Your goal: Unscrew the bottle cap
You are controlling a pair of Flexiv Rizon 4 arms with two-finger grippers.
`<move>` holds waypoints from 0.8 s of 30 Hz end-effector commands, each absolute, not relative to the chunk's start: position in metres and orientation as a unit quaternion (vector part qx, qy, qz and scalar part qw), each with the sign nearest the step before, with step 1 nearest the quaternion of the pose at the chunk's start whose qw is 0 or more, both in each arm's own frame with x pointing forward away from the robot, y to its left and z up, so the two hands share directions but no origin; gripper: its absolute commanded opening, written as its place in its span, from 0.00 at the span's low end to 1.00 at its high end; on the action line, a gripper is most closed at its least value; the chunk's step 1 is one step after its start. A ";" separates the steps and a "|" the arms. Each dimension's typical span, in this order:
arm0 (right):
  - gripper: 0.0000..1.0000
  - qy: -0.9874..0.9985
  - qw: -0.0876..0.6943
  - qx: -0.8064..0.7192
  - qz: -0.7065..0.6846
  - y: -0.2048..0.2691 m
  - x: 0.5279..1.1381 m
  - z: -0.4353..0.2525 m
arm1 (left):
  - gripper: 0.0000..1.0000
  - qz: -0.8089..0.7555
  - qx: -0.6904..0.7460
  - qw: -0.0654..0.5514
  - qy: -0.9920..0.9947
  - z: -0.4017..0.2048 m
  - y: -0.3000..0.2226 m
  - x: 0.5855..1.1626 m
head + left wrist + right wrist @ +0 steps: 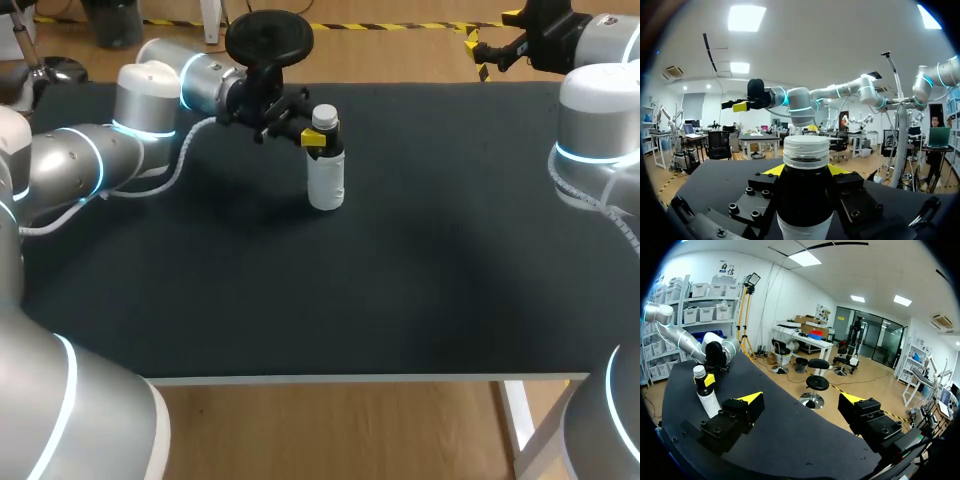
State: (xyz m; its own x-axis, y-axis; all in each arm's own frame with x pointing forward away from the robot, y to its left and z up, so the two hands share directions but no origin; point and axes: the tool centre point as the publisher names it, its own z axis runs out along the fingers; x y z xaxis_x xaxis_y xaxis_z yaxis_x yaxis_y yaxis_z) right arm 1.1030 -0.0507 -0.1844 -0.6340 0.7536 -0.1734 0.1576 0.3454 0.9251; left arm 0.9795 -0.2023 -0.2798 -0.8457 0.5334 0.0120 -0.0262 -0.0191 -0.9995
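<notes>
Left of the bottle [326, 178], the left gripper [316, 140] is clamping its neck just under the white cap [324, 116]. The bottle is standing upright on the table [400, 290]. Well right of the bottle, the right gripper [478, 55] is hanging wide open.

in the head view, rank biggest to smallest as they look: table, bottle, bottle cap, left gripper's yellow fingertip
1. table
2. bottle
3. bottle cap and yellow fingertip look about alike, so no ranking between them
</notes>
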 end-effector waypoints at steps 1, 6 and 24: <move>1.00 0.761 0.306 0.299 0.488 -0.051 1.103 -0.184 | 0.00 0.687 -0.192 0.206 -0.670 -0.281 -0.203 0.982; 1.00 0.761 0.306 0.299 0.488 -0.051 1.103 -0.184 | 0.00 0.684 -0.194 0.208 -0.672 -0.281 -0.204 0.982; 1.00 0.761 0.306 0.299 0.488 -0.051 1.103 -0.184 | 0.00 0.681 -0.193 0.212 -0.674 -0.284 -0.205 0.982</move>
